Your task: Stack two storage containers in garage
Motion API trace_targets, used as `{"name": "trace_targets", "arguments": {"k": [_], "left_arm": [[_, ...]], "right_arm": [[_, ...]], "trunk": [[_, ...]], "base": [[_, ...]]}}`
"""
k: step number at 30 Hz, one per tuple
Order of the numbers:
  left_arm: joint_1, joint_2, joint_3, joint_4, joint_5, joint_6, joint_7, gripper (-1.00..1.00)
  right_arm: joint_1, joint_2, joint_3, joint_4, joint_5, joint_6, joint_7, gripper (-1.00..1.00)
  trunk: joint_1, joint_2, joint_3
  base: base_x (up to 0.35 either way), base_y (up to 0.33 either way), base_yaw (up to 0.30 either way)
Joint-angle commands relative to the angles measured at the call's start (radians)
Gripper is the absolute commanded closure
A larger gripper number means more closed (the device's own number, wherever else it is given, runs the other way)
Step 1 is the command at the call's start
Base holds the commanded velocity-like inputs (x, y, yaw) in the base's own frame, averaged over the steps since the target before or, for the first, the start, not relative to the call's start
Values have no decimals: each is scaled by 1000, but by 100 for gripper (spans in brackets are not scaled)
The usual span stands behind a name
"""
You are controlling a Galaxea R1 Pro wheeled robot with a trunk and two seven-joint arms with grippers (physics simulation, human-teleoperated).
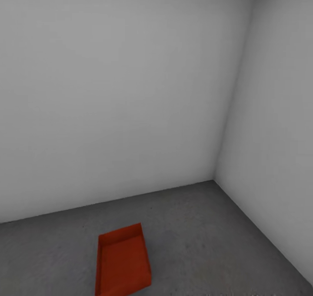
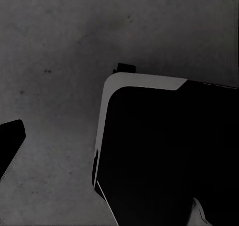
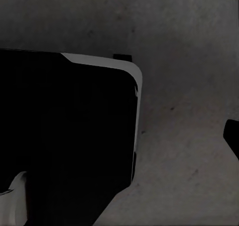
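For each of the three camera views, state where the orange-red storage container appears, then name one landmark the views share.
Head view: the storage container lies on the floor near the bottom edge, left of centre.
Left wrist view: not in this picture.
Right wrist view: not in this picture.
Shared landmark: the dark grey mottled concrete floor.

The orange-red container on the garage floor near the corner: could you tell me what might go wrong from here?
Only one storage container lies on the concrete floor, so stacking depends on a second one. It lies askew to the walls, so a bin stacked square to the room may sit crooked. The nearby corner may cramp the robot's approach.
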Motion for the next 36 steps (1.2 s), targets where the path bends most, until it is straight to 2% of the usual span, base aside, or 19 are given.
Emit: {"name": "trace_targets", "arguments": {"k": [1,22,36], "left_arm": [[-1,1,6,0,9,0,-2,-100],[-1,0,6,0,9,0,-2,-100],[-1,0,6,0,9,-19,-2,-100]], "right_arm": [[-2,0,8,3,-11,-6,3,-100],[-2,2,8,3,-11,-9,2,-100],[-2,1,8,3,-11,-8,1,-100]], "trunk": [[1,-2,-1],[1,-2,25],[1,-2,47]], "base": [[0,0,-260],[0,0,-208],[0,0,-40]]}}
